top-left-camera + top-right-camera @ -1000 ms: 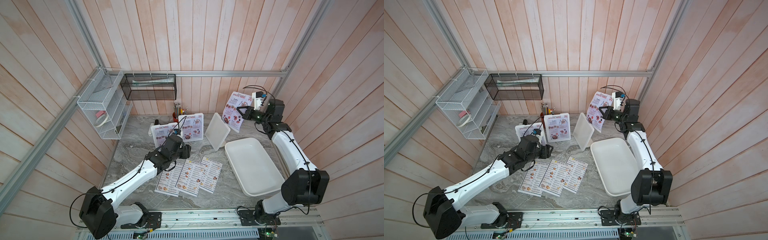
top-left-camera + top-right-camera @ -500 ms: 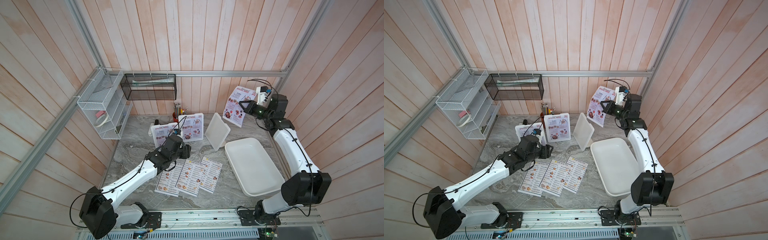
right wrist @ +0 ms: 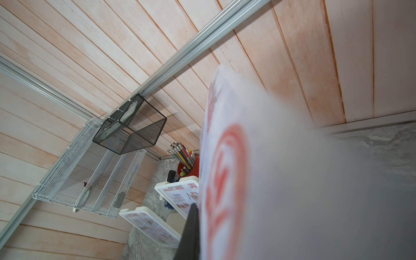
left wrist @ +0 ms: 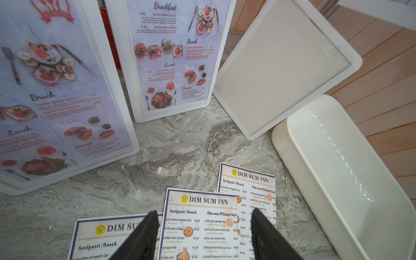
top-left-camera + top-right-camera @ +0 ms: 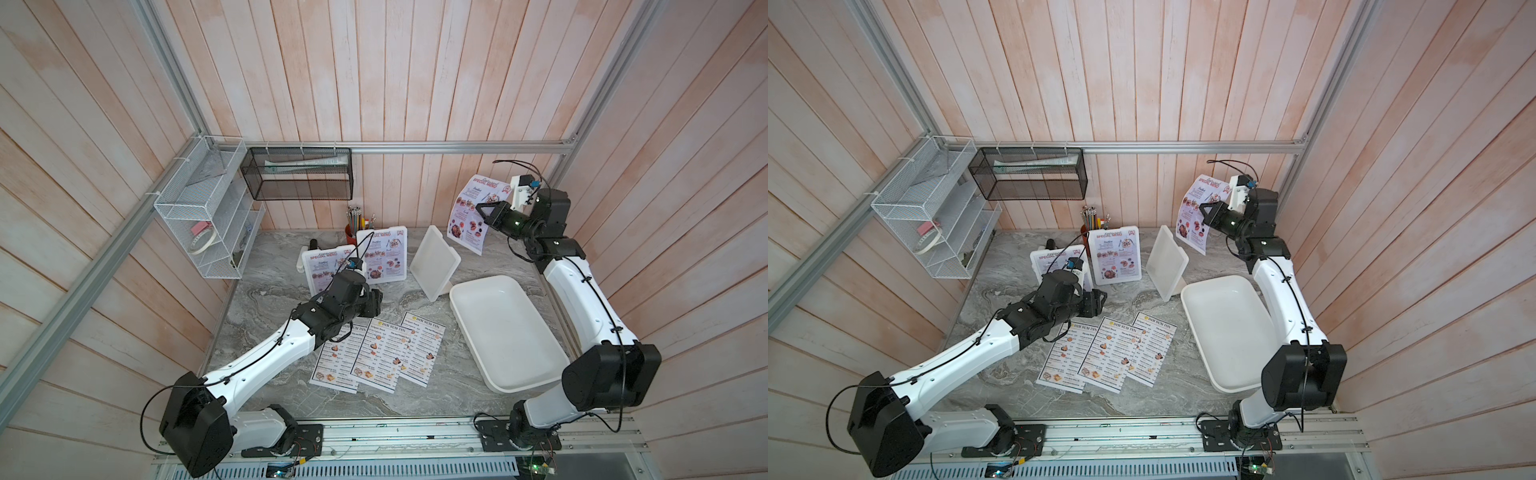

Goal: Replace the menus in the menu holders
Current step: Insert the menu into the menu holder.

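The right hand [image 5: 482, 210] is clamped shut on a lilac SPECIAL MENU sheet [image 5: 465, 227]. In both top views it holds the sheet in the air, right of centre in the upper half of the frame, over the upper right corner of the tabletop [image 5: 266, 307]. In the right wrist view the sheet is a blur across the right half.

The left hand [image 4: 203, 211] hovers with its fingers spread and nothing between them. It is over the three DIM SUM INN sheets [image 5: 384, 353], which lie flat and overlapping side by side at the centre of the frame.

Above them in the frame stand the menu holders [image 5: 381, 257]. The two toward the left carry SPECIAL MENU sheets. The third holder [image 5: 434, 259], to their right, is empty and turned at an angle. The white tray [image 5: 505, 332] lies just beside it, lower right.
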`<state>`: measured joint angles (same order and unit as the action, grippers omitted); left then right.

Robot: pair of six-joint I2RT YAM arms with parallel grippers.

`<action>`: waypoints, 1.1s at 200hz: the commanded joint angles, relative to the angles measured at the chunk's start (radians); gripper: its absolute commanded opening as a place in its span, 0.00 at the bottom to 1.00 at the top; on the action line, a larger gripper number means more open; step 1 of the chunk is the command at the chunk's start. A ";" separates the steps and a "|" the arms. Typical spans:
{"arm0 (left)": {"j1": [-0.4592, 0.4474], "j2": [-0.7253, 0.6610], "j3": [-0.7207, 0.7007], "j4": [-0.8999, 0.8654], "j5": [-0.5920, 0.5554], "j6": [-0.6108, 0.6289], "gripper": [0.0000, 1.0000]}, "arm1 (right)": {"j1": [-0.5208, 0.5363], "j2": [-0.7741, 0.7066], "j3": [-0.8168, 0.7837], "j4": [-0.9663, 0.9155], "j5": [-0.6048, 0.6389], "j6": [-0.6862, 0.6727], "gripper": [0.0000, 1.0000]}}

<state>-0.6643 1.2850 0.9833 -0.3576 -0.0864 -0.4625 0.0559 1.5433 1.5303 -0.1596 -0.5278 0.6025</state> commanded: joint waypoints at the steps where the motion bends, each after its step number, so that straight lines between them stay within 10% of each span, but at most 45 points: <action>1: -0.005 0.014 0.017 0.019 -0.012 0.021 0.67 | 0.001 0.022 -0.001 -0.023 0.012 -0.006 0.00; 220: -0.005 0.033 0.034 0.018 -0.015 0.034 0.67 | 0.006 0.038 0.040 -0.041 -0.005 -0.034 0.00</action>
<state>-0.6643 1.3109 0.9874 -0.3515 -0.0864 -0.4446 0.0559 1.5860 1.5394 -0.1879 -0.5259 0.5907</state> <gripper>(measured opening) 0.673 0.043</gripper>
